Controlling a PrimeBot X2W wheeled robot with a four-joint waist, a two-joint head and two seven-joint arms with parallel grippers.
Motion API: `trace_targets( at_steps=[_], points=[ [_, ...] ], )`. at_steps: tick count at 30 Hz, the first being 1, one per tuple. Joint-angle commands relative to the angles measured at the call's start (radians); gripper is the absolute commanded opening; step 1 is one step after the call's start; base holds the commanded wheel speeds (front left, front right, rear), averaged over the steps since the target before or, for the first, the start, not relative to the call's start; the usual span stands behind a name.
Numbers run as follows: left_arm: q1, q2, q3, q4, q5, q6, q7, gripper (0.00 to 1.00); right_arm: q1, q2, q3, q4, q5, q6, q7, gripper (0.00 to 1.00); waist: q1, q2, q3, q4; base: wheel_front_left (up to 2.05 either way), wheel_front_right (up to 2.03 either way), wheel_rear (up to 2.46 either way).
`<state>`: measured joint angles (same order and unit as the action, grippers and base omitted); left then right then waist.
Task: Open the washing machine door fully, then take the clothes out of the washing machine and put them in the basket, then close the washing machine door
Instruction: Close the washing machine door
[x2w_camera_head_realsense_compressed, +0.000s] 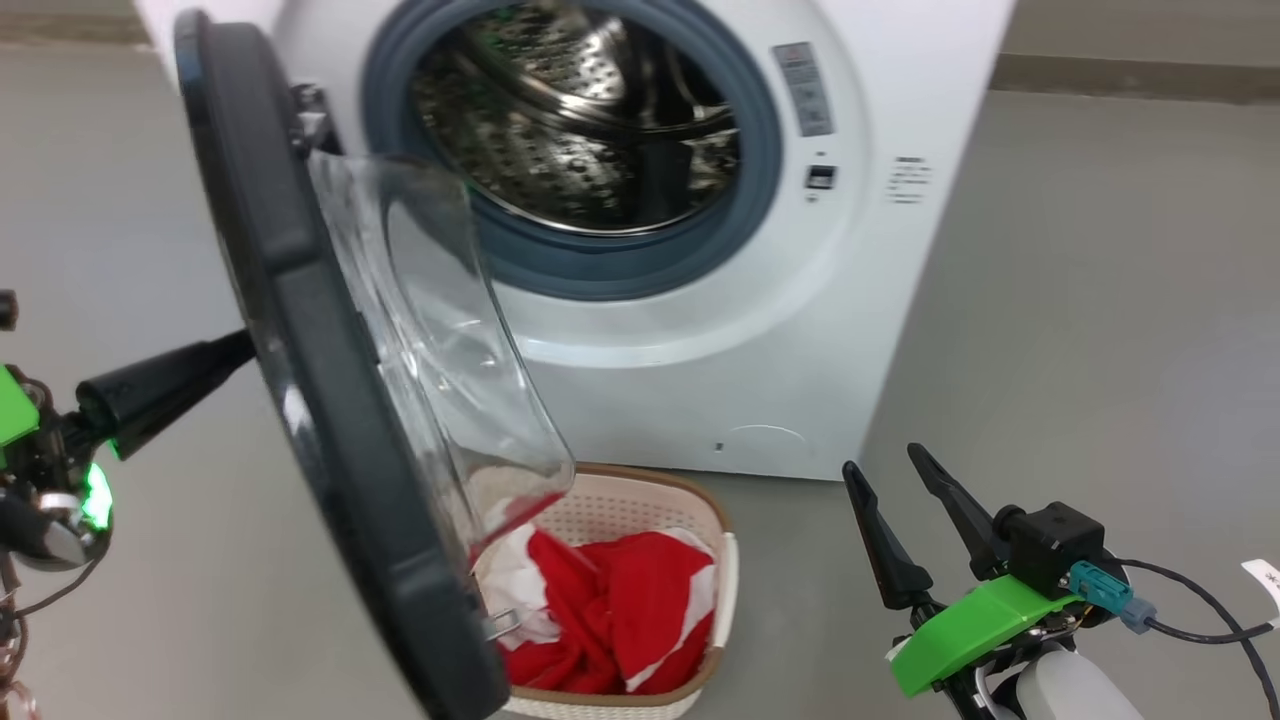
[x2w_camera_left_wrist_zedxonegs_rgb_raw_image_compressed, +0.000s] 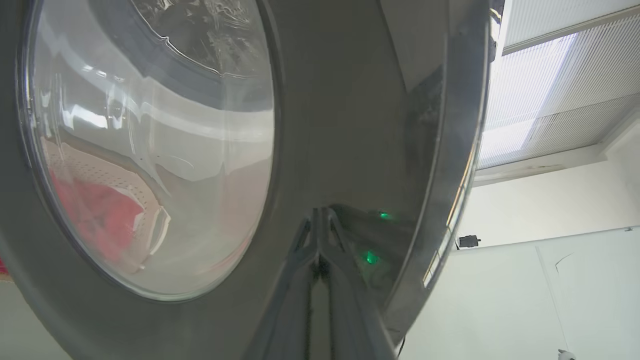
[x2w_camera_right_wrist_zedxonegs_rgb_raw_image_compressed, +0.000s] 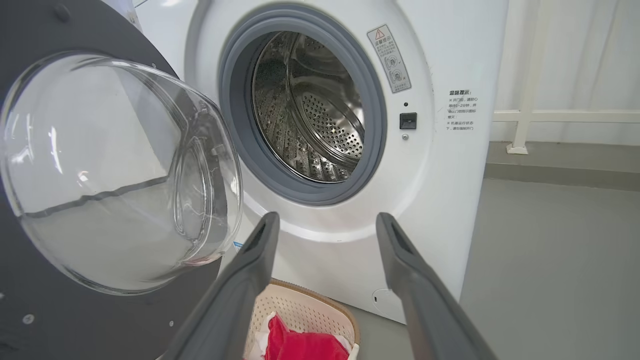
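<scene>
Here, the washing machine door (x2w_camera_head_realsense_compressed: 300, 330) stands swung out at the left of the white washing machine (x2w_camera_head_realsense_compressed: 700, 340), nearly edge-on in the head view. Its clear glass bowl (x2w_camera_head_realsense_compressed: 430, 330) bulges toward the machine's front. Behind it, the round opening is ringed by a grey gasket (x2w_camera_head_realsense_compressed: 760, 150), and the perforated steel drum (x2w_camera_head_realsense_compressed: 580, 110) shows through it.

The basket (x2w_camera_head_realsense_compressed: 725, 570), cream-white with a brown rim, sits on the grey floor (x2w_camera_head_realsense_compressed: 1100, 300) just before the machine. It lies below the lower edge of the door, whose rim and bowl hide its left side. The clothes (x2w_camera_head_realsense_compressed: 620, 610), red with white panels, lie heaped inside the basket.

The left pincer (x2w_camera_left_wrist_zedxonegs_rgb_raw_image_compressed: 320, 217) has its two dark fingers (x2w_camera_left_wrist_zedxonegs_rgb_raw_image_compressed: 345, 270) pressed together with nothing between them. In the left wrist view the tips meet their own reflection on the door's glossy outer face, on the dark band beside the window.

The right pincer (x2w_camera_head_realsense_compressed: 882, 460) hovers at the lower right, well apart from the door and basket. It is spread wide and holds nothing, and it points toward the machine's front.
</scene>
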<state>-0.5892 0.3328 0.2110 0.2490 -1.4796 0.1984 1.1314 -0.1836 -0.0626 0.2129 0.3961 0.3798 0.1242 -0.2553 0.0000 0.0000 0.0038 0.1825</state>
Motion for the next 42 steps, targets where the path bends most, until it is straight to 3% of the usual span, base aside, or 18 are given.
trace_targets(
  at_steps=[1, 9, 23, 34, 42],
  points=[
    [-0.017, 0.017, 0.031, -0.049, -0.011, 0.006, -0.006, 0.0, -0.003, 0.002, 0.02, -0.028, 0.01, 0.007, -0.006, 1.0, 0.0, 0.0, 0.003, -0.073, 0.0, 0.0, 0.0],
    [-0.026, -0.012, 0.055, -0.073, 0.012, 0.02, -0.085, 0.0, -0.009, 0.001, 0.011, -0.035, 0.003, 0.007, -0.006, 1.0, 0.0, 0.0, 0.026, -0.208, 0.0, 0.0, 0.0],
    [-0.128, -0.034, 0.09, -0.009, 0.096, -0.033, -0.289, 0.0, -0.025, 0.006, 0.006, -0.048, -0.003, 0.007, -0.006, 1.0, 0.0, 0.0, 0.082, -0.4, 0.0, 0.0, 0.0],
    [-0.194, -0.019, 0.102, 0.065, 0.179, -0.062, -0.433, 0.0, -0.037, 0.01, 0.012, -0.058, -0.001, 0.007, -0.006, 1.0, 0.0, 0.0, 0.12, -0.493, 0.0, 0.0, 0.0],
    [-0.222, -0.015, 0.099, 0.111, 0.197, -0.088, -0.469, 0.0, -0.035, 0.012, 0.009, -0.056, -0.002, 0.007, -0.006, 1.0, 0.0, 0.0, 0.125, -0.506, 0.0, 0.0, 0.0]
  ],
)
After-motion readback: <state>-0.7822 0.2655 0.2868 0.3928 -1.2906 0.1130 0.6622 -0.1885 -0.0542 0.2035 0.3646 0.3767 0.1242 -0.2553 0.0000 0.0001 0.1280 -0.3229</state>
